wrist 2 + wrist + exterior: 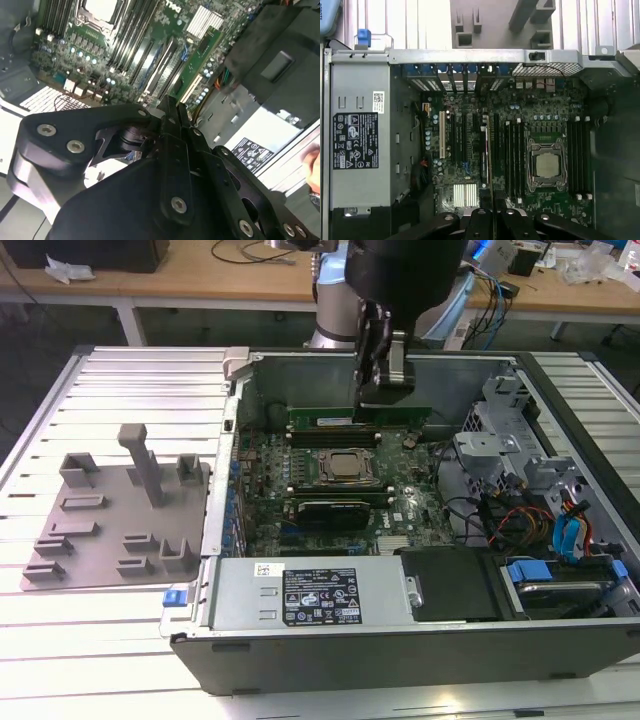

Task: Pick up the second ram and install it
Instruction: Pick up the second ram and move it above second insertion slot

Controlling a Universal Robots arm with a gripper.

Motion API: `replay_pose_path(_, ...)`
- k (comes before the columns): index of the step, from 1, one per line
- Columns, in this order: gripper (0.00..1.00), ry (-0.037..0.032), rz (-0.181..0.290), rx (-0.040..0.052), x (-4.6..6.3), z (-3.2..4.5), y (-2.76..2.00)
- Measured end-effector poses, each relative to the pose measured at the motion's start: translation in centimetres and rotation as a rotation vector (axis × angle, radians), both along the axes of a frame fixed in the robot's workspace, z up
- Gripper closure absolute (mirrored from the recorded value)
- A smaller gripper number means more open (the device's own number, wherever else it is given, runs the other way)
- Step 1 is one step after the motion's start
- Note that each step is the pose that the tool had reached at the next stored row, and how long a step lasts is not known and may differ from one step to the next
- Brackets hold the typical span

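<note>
Clamped in the end effector (385, 392): the second ram (360, 417), on edge over the slots (345, 437) beside the processor (347, 467), above the computer case (290, 380). Could jam or bend if pressed down out of line with a slot. Long, narrow, green, lined with dark chips.

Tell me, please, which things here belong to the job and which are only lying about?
Job: the tool, shut on the second ram; motherboard.
Lying about: grey tray; processor; power supply.
</note>
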State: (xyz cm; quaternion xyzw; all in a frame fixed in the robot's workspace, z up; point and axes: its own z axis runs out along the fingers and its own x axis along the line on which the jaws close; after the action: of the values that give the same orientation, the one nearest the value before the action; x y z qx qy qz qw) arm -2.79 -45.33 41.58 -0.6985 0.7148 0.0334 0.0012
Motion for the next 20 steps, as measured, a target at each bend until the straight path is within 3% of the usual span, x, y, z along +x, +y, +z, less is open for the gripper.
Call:
replay_pose_path(2,0.89,0.0000,0.000,-0.0001,0.6,0.00,0.00)
replay_pose_path(7,0.89,0.0000,0.000,0.0001,0.8,-0.01,0.01)
replay_pose_path(12,0.89,0.0000,0.000,-0.0004,2.2,-0.17,0.04)
replay_pose_path(17,0.89,0.0004,0.000,-0.0004,4.1,-0.33,0.08)
replay_pose_path(20,0.89,0.0013,0.000,-0.0003,6.2,-0.43,0.15)
